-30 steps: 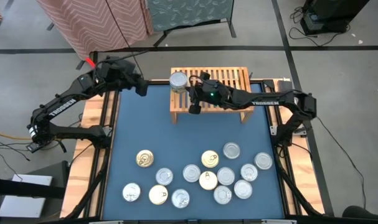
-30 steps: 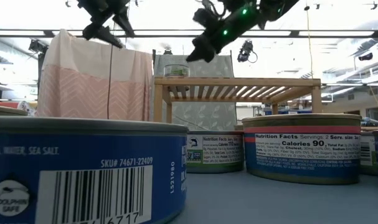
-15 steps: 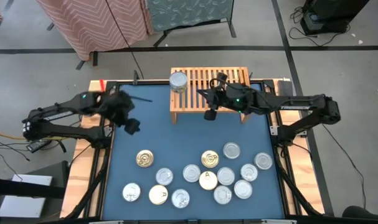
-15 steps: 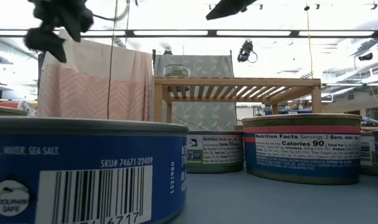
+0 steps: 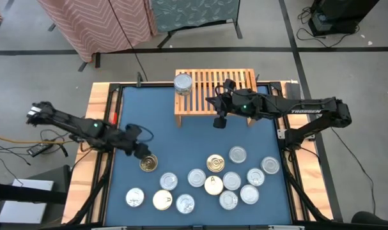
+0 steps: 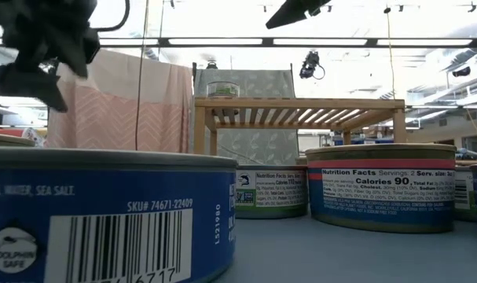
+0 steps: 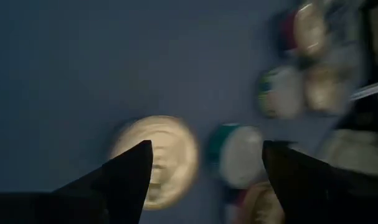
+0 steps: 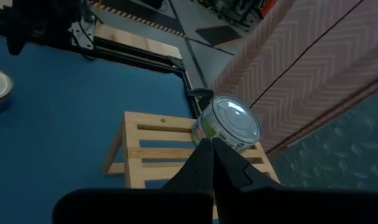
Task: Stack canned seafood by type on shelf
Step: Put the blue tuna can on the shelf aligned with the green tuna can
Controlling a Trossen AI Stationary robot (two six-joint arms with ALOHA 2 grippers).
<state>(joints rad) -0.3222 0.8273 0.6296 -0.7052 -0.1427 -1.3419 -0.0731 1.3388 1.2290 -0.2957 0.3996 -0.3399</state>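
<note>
Centring matters: left gripper (image 5: 140, 149), fingers spread, hangs over the gold-topped tin (image 5: 149, 163) near the table's left edge and should straddle it evenly. Right gripper (image 5: 218, 119), pinched empty, waits by the shelf (image 5: 235, 82), one tin (image 5: 183, 84) at its left end

Light-wood slatted shelf (image 5: 225, 89) at the mat's far edge, one silver-topped can (image 5: 183, 84) upright on its left end; remaining cans (image 5: 214, 183) clustered flat at the near edge.

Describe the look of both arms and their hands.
Both arms are dark, jointed links. The right arm carries white TROSSEN lettering and a small green light near its wrist. The left hand has two black tapered fingers; the right hand has slim dark fingers.
</note>
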